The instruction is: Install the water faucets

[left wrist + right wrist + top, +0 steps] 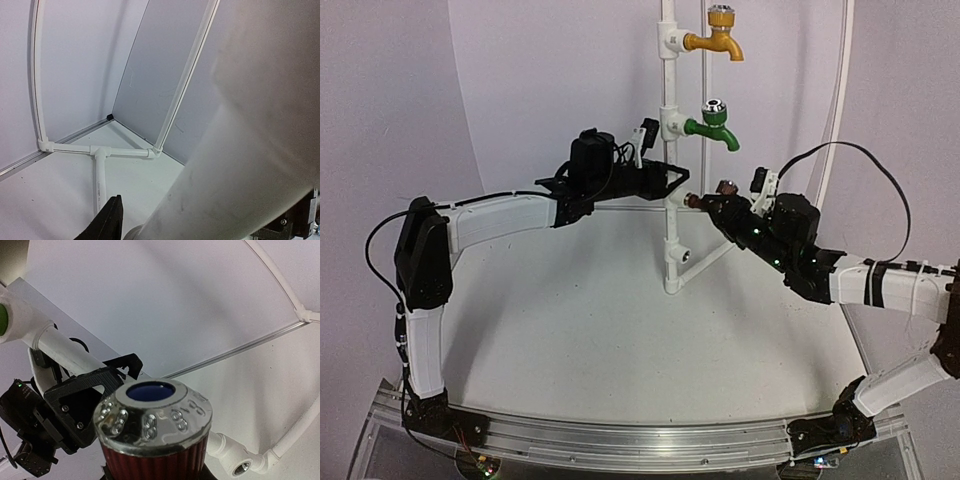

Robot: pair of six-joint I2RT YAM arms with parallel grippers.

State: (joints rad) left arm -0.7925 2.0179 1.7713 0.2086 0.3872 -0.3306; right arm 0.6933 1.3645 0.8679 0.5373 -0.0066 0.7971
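Insertion of the dark brown faucet [720,196] is the step in hand. The right pincer [718,207] is closed around its body, silver cap up and stem pointing at the white pipe stand [669,235] just ahead of the fingertips. The left pincer [672,182] is clamped on the stand's upright from the opposite side, apparently bracing it. The green faucet [712,125] already sits in its socket above both pincers, with the yellow-orange faucet [715,42] higher up.

Next, I judge, comes a short straight push into a socket, stem square to the opening, then probably a twist. Whether the socket at pincer height is free I cannot tell. An open socket [686,257] shows below the right pincer.

Room is tight. The left pincer's frame crowds the pipe opposite the stem, and the green spout hangs just above. Open counter [570,320] lies below and behind the right pincer for backing off.
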